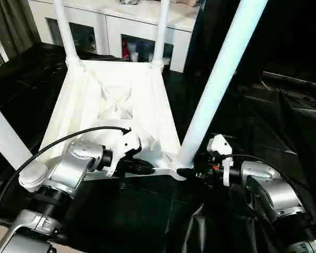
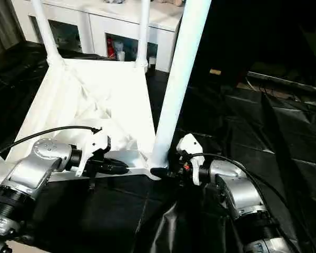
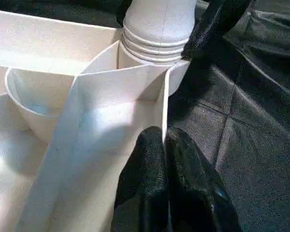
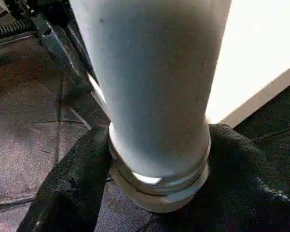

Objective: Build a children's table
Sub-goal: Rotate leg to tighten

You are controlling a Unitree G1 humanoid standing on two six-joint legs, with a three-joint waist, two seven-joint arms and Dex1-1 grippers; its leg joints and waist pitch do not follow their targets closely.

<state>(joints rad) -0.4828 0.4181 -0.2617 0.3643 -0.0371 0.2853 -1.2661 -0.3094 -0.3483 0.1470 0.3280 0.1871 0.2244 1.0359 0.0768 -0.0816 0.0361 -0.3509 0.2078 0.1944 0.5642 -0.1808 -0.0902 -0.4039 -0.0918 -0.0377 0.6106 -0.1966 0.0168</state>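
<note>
Your upturned table top (image 1: 116, 100) lies on the black sheet (image 1: 253, 126), ribbed side up, legs standing in its corners. Your left claw (image 1: 147, 168) is clenched on the near edge wall. Your right claw (image 4: 154, 193) grasps the near-right leg (image 1: 221, 74) at its socket. Open sheet stretches right; a white cabinet (image 1: 142, 31) stands just beyond the far edge.

You see a white table (image 1: 116, 105) with ribbed underside, white legs (image 1: 221, 79), black fingers (image 3: 183, 193), silver forearms (image 1: 73, 163), black sheeting (image 1: 263, 121).
</note>
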